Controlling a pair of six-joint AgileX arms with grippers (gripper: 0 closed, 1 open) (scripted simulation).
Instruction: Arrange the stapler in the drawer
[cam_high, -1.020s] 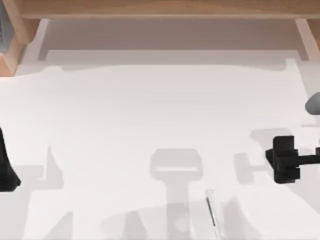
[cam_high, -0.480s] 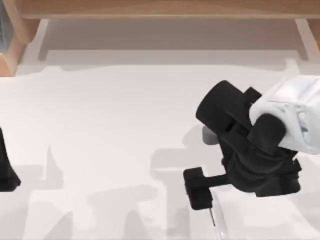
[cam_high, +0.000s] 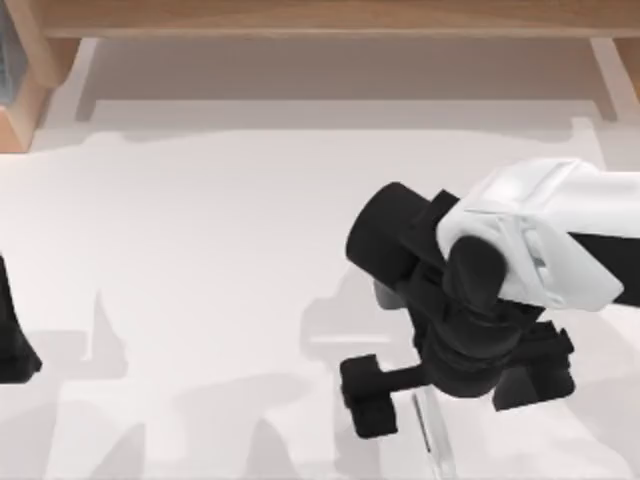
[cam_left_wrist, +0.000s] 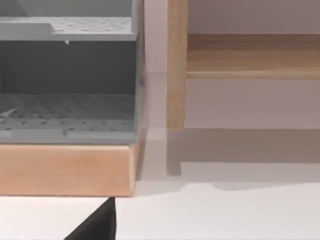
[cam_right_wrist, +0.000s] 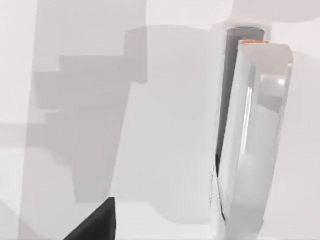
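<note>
The stapler (cam_high: 425, 432) is a slim white-grey bar with a thin dark strip, lying flat on the white table near the front edge, right of centre. In the right wrist view the stapler (cam_right_wrist: 252, 135) looms close and runs lengthwise. My right gripper (cam_high: 368, 395) hangs low over the stapler's far end, holding nothing. The drawer (cam_high: 320, 18) spans the back of the table, a wide light-wood frame. My left gripper (cam_high: 12, 345) is parked at the left edge.
A grey perforated shelf (cam_left_wrist: 67, 110) on a light-wood base (cam_left_wrist: 65, 167) stands at the back left, beside the drawer's wooden post (cam_left_wrist: 176, 65). The right arm's white forearm (cam_high: 540, 235) reaches over the table's right half.
My right arm has swung in from the right edge, moving left and toward the front. Its gripper now sits over the stapler. The left arm and the stapler have not moved.
</note>
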